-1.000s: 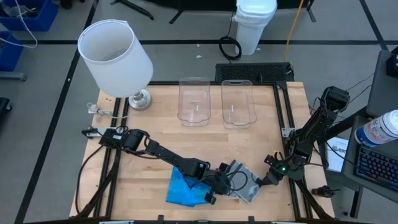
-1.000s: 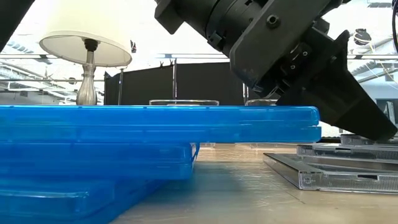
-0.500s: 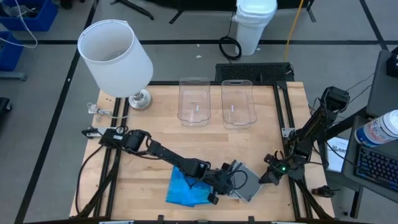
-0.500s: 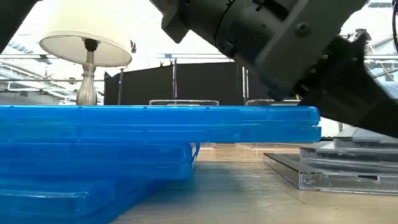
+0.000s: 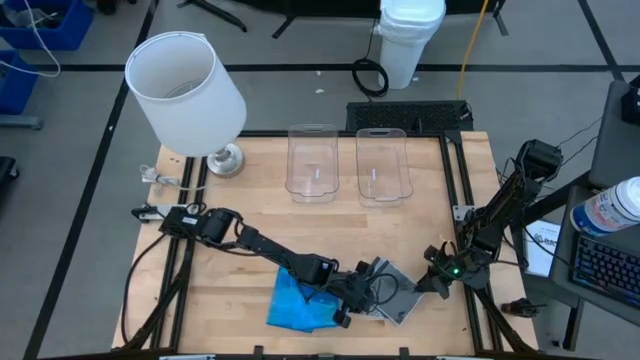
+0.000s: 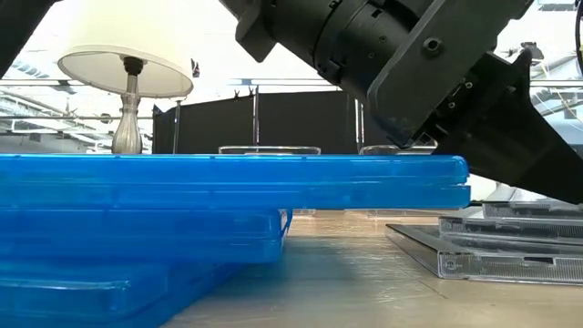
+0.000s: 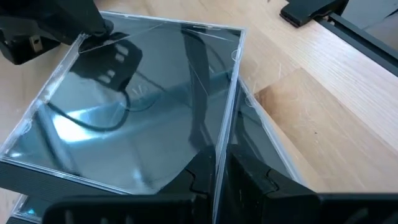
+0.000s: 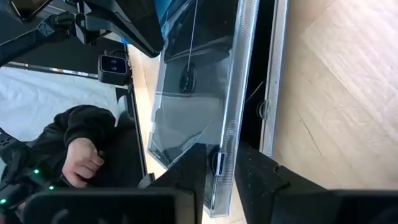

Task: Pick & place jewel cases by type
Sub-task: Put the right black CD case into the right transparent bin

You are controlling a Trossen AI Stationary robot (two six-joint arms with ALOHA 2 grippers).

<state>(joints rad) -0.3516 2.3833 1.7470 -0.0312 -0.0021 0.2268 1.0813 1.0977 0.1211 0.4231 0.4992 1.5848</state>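
On the wooden surface (image 5: 250,200), the two clear bins (image 5: 347,163) stand empty at twelve o'clock, so your sorting looks barely begun. The cases lie at six o'clock: a blue stack (image 5: 296,305), and just to its three o'clock side a clear case (image 5: 398,296) on a small grey pile.

Both arms have converged on that clear case. Your left gripper (image 7: 217,180) reaches over the blue stack, and its jaws are pinching the clear case's near edge, which runs straight between the fingers in the left wrist view. Your right gripper (image 8: 219,165) is at the pile's three o'clock corner, its jaws straddling the case's thin edge and closing in; I cannot tell if they have bitten yet.

I judge you are in the pick-up step, separating the top clear case. Next, settle one firm hold, let the other arm release, lift level, then carry it toward twelve o'clock to one bin.
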